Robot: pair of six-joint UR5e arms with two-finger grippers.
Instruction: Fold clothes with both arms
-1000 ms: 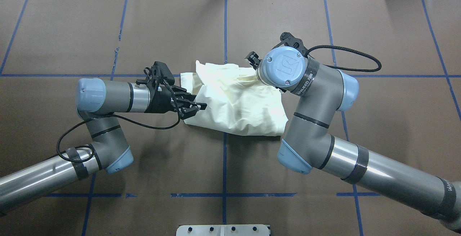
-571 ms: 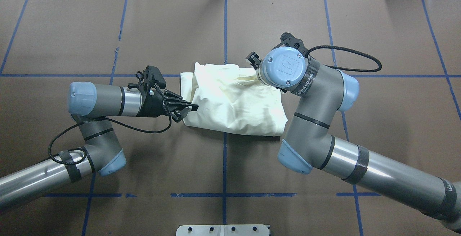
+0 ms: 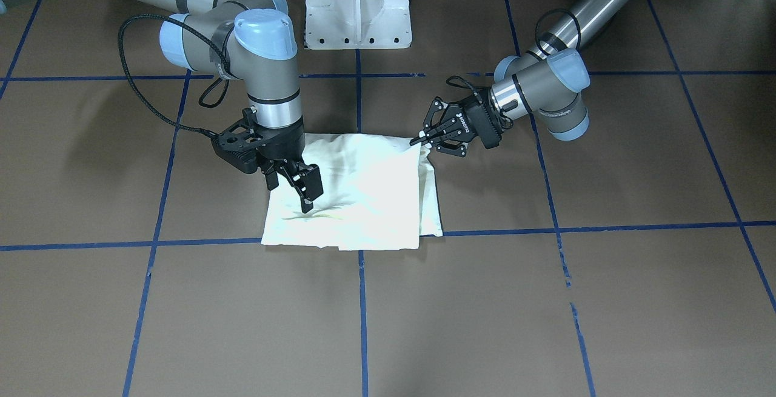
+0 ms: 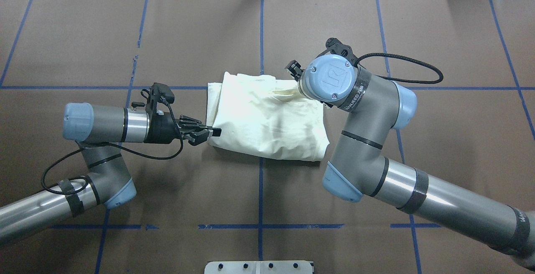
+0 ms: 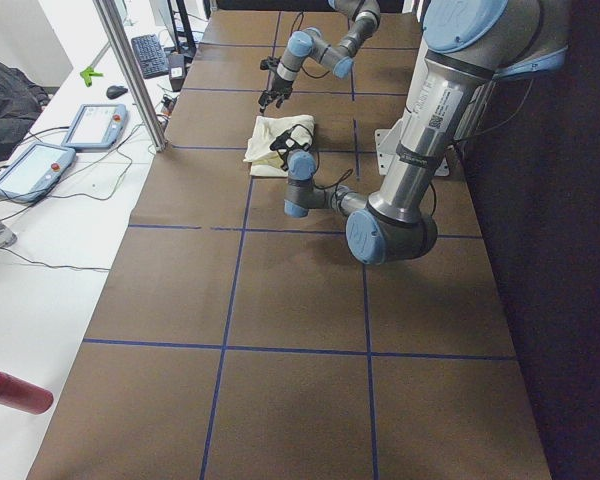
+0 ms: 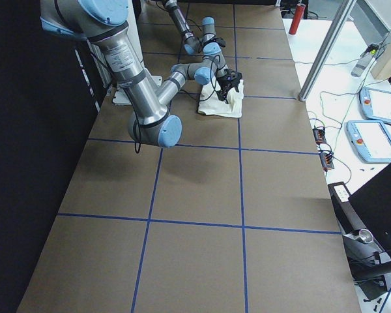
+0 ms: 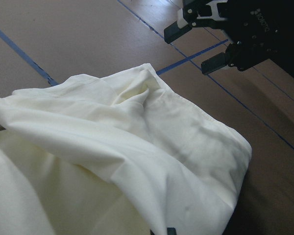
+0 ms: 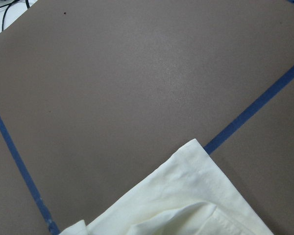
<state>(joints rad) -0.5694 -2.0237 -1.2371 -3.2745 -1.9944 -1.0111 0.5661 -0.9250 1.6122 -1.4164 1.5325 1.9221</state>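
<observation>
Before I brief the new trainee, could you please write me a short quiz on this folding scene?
1. True or false: the shirt lies across a blue tape line on the table.
2. Where is the left claw? A) at the shirt's edge; B) over the middle of the shirt; C) well clear of the shirt.
3. Which claw points down over the shirt with its fingers apart?
Key: 1 true; 2 A; 3 the right claw.
</observation>
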